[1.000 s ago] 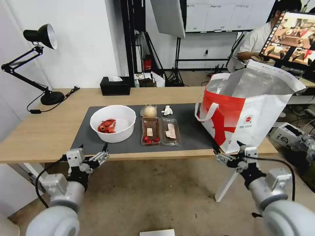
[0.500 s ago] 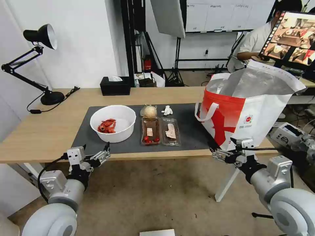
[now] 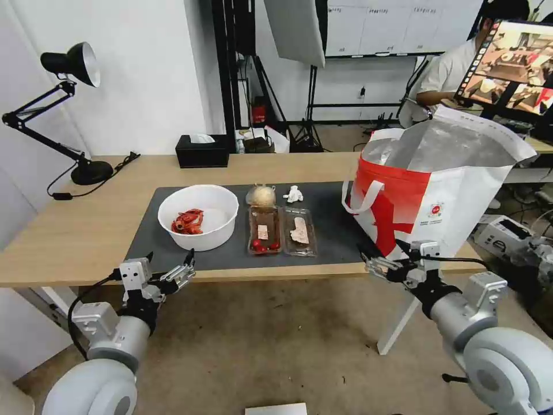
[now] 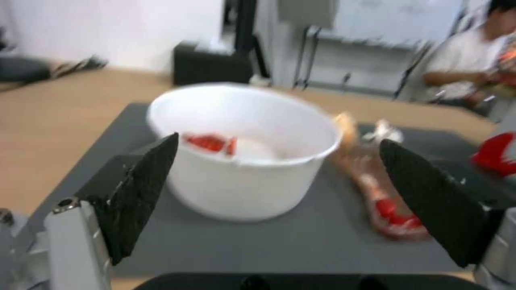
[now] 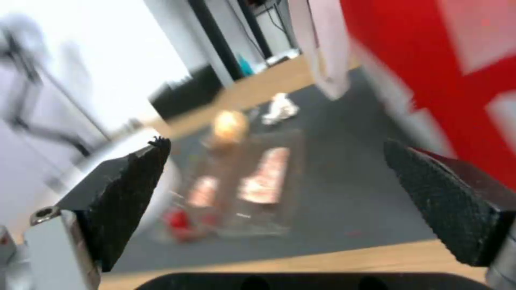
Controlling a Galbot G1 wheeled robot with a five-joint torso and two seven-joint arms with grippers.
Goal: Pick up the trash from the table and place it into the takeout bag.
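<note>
Both arms have crept forward since a second ago: the right gripper (image 3: 375,260) now sits at the counter's (image 3: 69,230) front edge just beside the takeout bag (image 3: 438,196), and the left gripper (image 3: 173,266) has edged toward the near edge below the round white bowl (image 3: 199,216). Each gripper is spread wide and empty, its textured black pads (image 4: 142,193) apart. On the dark grey mat (image 3: 334,225) lie the bowl with red scraps, two clear rectangular plastic trays (image 3: 281,230), a beige wrapped ball (image 3: 262,196) and a crumpled white tissue lump (image 3: 294,193). The boxy bag stands upright, silver lining showing, at the mat's right end.
</note>
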